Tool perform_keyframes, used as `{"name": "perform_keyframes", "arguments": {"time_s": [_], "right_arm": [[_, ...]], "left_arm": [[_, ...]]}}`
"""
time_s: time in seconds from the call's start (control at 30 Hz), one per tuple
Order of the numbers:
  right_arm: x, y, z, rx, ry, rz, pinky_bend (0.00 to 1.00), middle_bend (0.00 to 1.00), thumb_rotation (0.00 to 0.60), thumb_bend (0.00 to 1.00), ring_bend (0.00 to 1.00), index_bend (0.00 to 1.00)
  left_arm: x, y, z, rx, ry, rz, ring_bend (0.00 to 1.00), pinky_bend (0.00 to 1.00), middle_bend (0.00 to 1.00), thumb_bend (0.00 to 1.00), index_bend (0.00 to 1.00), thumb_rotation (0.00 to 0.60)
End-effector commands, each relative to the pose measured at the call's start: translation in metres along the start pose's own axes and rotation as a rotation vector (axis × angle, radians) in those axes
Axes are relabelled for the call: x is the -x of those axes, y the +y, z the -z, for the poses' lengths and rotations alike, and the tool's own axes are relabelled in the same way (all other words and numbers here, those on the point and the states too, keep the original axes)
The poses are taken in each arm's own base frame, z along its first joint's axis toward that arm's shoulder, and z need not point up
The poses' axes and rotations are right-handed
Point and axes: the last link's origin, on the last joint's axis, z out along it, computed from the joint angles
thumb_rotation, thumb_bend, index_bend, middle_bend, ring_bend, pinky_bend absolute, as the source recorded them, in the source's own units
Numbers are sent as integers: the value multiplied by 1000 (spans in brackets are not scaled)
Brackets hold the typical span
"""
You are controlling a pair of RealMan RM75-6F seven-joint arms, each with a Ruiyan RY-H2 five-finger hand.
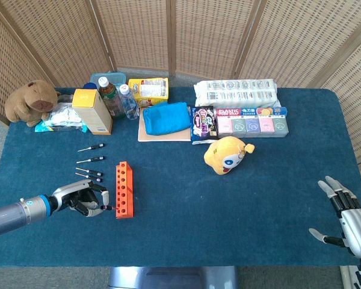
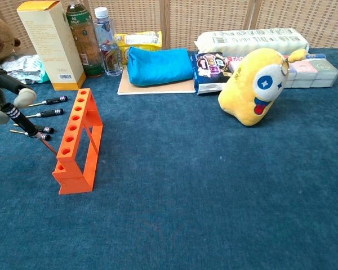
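Black-handled screwdriver [image 2: 23, 122] pinched in left hand [image 1: 83, 199], tilted, tip touching orange rack [image 2: 78, 141] at its 9 o'clock side; rack upright, a row of holes on top.

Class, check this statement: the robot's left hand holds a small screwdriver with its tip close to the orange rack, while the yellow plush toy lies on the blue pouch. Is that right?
One detail is wrong. The yellow plush toy lies on the bare table, in front of the snack packets, well apart from the blue pouch; the head view shows it. The rest holds: the left hand holds a small screwdriver, tip close to the orange rack.
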Motion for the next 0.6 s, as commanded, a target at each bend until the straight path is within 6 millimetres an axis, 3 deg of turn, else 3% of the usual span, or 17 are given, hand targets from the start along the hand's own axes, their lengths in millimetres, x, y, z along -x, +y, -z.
{"name": "perform_keyframes", "arguments": {"time_s": [0.03, 0.6], "right_arm": [[-1, 0, 0, 0, 2, -1, 98, 0, 600, 24, 13, 19], [-2, 1, 0, 4, 3, -4, 98, 0, 600, 26, 14, 19]], "left_arm": [[0, -1, -3, -7, -5, 1, 1000, 1000, 1000, 410, 587, 600], [-2, -10, -7, -5, -6, 20, 1000, 1000, 1000, 410, 587, 600]]}}
